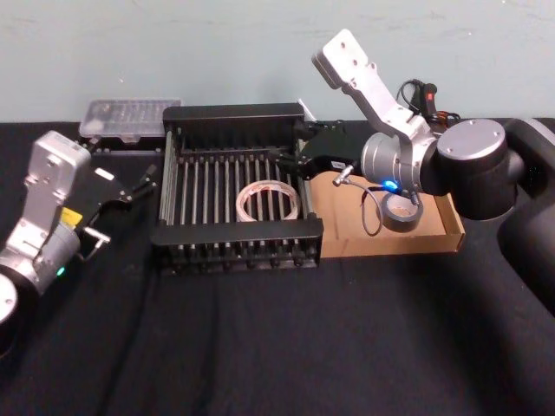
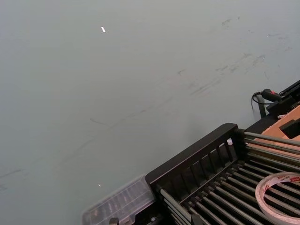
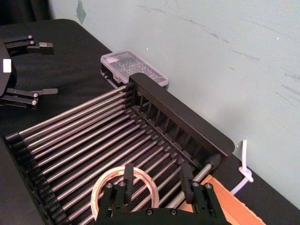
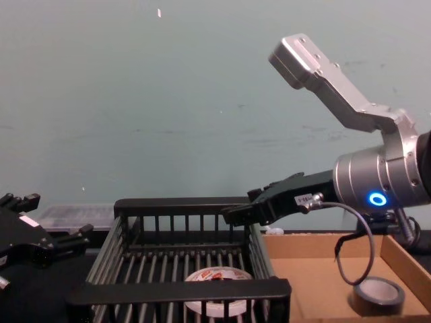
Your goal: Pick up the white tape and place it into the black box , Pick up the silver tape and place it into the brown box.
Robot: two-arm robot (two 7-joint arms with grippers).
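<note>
The white tape (image 1: 269, 217) lies flat on the bars of the black box (image 1: 234, 113) and the silver tape (image 1: 401, 225) sits in the brown box (image 1: 342, 230), so both look placed. The right gripper (image 1: 293, 162) hovers above the black box's right rim, fingers spread and empty. The left gripper (image 1: 143, 184), also spread, is parked over the counter (image 1: 260, 347) beside the box.

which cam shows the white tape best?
Head view: the white tape lies whole, seen from above, on the black box bars. Chest view sees it side-on, partly behind the front rim. Left wrist view cuts it at the edge; in the right wrist view the right gripper hides part of it.
</note>
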